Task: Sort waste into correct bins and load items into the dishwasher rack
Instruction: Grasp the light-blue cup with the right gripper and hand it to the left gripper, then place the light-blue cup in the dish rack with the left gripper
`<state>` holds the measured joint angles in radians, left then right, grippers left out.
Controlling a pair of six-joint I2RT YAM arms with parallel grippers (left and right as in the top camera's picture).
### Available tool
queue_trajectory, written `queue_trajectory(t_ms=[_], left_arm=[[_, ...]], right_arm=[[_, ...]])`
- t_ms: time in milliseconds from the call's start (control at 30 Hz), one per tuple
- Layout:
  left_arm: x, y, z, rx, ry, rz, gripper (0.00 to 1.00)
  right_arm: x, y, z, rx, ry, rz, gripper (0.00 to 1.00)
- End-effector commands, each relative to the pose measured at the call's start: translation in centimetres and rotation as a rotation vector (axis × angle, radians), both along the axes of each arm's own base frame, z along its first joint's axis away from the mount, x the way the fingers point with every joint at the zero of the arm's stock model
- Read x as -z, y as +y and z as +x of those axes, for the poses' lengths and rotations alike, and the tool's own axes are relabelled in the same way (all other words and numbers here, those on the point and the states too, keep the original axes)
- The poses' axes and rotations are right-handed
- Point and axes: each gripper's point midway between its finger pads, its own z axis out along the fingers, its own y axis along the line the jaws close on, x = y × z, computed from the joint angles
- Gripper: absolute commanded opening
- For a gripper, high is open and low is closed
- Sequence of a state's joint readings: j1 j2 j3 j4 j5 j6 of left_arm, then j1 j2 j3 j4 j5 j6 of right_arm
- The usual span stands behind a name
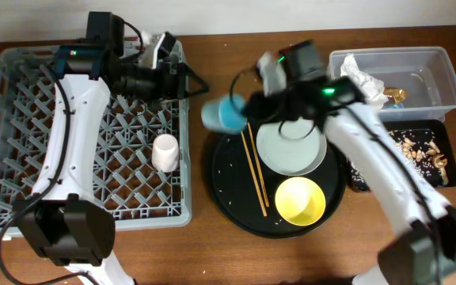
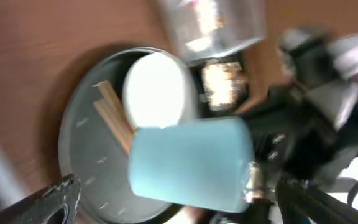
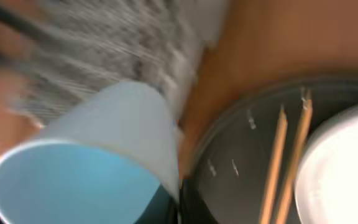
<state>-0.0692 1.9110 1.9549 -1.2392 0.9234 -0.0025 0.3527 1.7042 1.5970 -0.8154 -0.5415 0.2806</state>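
The blue cup (image 1: pixel 224 113) is smooth matt plastic. The dishwasher rack (image 1: pixel 22 158), left of frame, is dull grey plastic lattice. The chopsticks (image 1: pixel 254 168) are bare pale wood. The plate (image 1: pixel 291 150) is smooth with a soft sheen, the yellow bowl (image 1: pixel 300 199) glossy. The tub (image 1: pixel 450 71), upper right, is clear plastic and holds a crumpled paper napkin (image 1: pixel 362 77). The table (image 1: pixel 212 245) is brown wood.

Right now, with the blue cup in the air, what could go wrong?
1. The right gripper holds the blue cup right beside the open left gripper at the rack corner; the arms could collide.
2. The cup hangs tilted over the table between the rack and the tray; if it slipped, it would likely land outside both.
3. Both wrist views are blurred, which suggests fast motion; the cup might strike the rack wall.
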Motion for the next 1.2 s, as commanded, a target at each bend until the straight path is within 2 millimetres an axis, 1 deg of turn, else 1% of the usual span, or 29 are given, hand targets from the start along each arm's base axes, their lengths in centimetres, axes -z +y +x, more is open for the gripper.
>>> queue_trajectory(t_ms=[0, 33, 67, 167, 200, 267, 333, 433, 467, 567, 600, 667, 733, 800, 833, 867, 900, 933, 1000, 1033, 1067, 1100, 1133, 1167], left_arm=[[-6.0, -2.2, -1.6, 0.15, -0.103, -0.305, 0.99], [-7.0, -2.3, -1.8, 0.172, -0.118, -0.362, 0.99], [-7.5, -2.1, -1.9, 0.177, -0.121, -0.389, 0.99], [-10.2, -1.8, -2.8, 0.25, -0.19, -0.54, 0.99], [-11.0, -1.8, -3.0, 0.272, -0.206, -0.584, 0.99], [-11.0, -1.9, -3.1, 0.276, -0.207, -0.584, 0.99], [-11.0, -2.4, -3.3, 0.289, -0.2, -0.586, 0.98], [-11.0, -3.3, -3.9, 0.312, -0.188, -0.589, 0.89], [-11.0, -3.6, -4.0, 0.318, -0.186, -0.59, 0.8], [-11.0, -3.9, -4.1, 0.326, -0.183, -0.591, 0.68], [-11.0, -3.9, -4.1, 0.326, -0.184, -0.591, 0.66], [-11.0, -3.9, -4.1, 0.327, -0.184, -0.591, 0.66], [-11.0, -3.9, -4.1, 0.326, -0.185, -0.591, 0.66], [-11.0, -3.6, -3.9, 0.32, -0.193, -0.588, 0.66], [-10.8, -3.2, -3.5, 0.305, -0.204, -0.572, 0.65], [-9.9, -2.5, -2.7, 0.265, -0.213, -0.514, 0.66], [-8.6, -1.7, -1.6, 0.215, -0.22, -0.435, 0.66], [-8.0, -1.4, -1.2, 0.194, -0.222, -0.397, 0.66], [-6.5, -0.5, -0.1, 0.141, -0.227, -0.298, 0.66], [-5.0, 0.2, 0.8, 0.099, -0.228, -0.2, 0.66], [-3.4, 1.1, 1.6, 0.051, -0.225, -0.088, 0.66], [-1.0, 2.9, 2.8, -0.021, -0.217, 0.086, 0.66], [1.2, 5.4, 3.8, -0.097, -0.206, 0.275, 0.66], [2.7, 7.5, 4.3, -0.164, -0.189, 0.423, 0.66]], right_arm=[[-6.9, 2.9, 0.1, -0.154, -0.145, 0.285, 0.04], [-8.8, 3.7, 0.3, -0.197, -0.208, 0.351, 0.04], [-9.6, 3.9, 0.3, -0.215, -0.227, 0.381, 0.04], [-10.0, 4.0, 0.4, -0.224, -0.249, 0.39, 0.04], [-10.5, 4.1, 0.4, -0.237, -0.271, 0.403, 0.04], [-11.6, 4.4, 0.6, -0.249, -0.306, 0.434, 0.04], [-12.3, 4.5, 0.9, -0.253, -0.343, 0.443, 0.04], [-12.0, 4.5, 1.9, -0.223, -0.351, 0.441, 0.04], [-11.8, 4.6, 2.1, -0.217, -0.348, 0.436, 0.04], [-11.0, 4.7, 2.5, -0.213, -0.334, 0.431, 0.04], [-10.9, 4.7, 2.5, -0.212, -0.328, 0.43, 0.04], [-10.7, 4.7, 2.6, -0.211, -0.323, 0.428, 0.05], [-10.2, 4.6, 2.6, -0.205, -0.303, 0.42, 0.46], [-9.8, 3.9, 2.9, -0.185, -0.284, 0.411, 0.62], [-9.2, 3.0, 3.3, -0.151, -0.261, 0.394, 0.74], [-8.4, 1.7, 3.8, -0.111, -0.227, 0.376, 0.81], [-7.8, 0.6, 4.1, -0.081, -0.197, 0.366, 0.82], [-7.5, -0.2, 4.3, -0.06, -0.179, 0.36, 0.83], [-6.4, -2.5, 4.8, 0.007, -0.126, 0.333, 0.86], [-5.1, -4.1, 5.1, 0.061, -0.091, 0.286, 0.88], [-4.1, -4.9, 5.1, 0.099, -0.063, 0.248, 0.99], [-2.2, -6.3, 5.0, 0.176, -0.006, 0.163, 0.98], [-0.7, -7.4, 4.7, 0.23, 0.036, 0.09, 0.98], [0.3, -8.3, 4.4, 0.268, 0.066, 0.035, 0.99]])
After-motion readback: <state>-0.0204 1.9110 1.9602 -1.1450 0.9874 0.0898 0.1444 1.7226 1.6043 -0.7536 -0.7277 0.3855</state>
